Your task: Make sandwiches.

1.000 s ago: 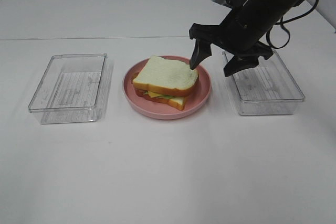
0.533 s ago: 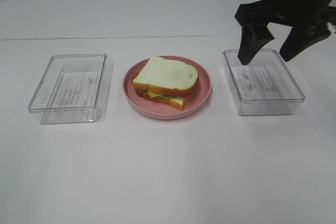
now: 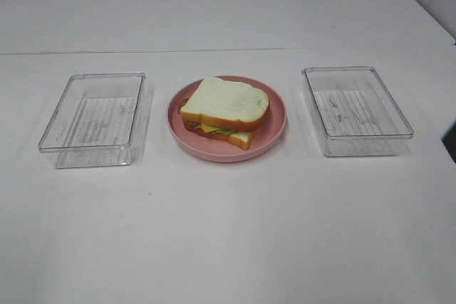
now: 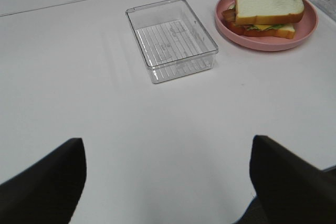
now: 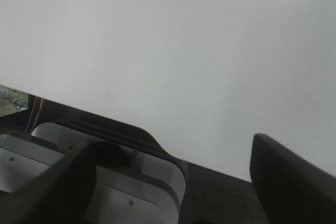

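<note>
We find the sandwich (image 3: 225, 112) assembled and resting on the pink plate (image 3: 274, 135) at the middle of the table (image 3: 228, 233), between two clear trays; the left tray (image 3: 94, 119) and the right tray (image 3: 356, 109) both appear to hold nothing, so we judge the stacking done. In the left wrist view our left hand (image 4: 167, 177) shows two dark fingers spread wide with only bare table between them; it holds nothing. The sandwich lies well ahead of that hand and off toward the robot's right, beyond the near tray, its longer side running roughly across the plate. Our right hand (image 5: 173, 182) is likewise parted and empty, hanging near the table's edge with only a tray corner in sight; only a fingertip of the right hand shows in the high view; we cannot tell which is nearer the plate.
</note>
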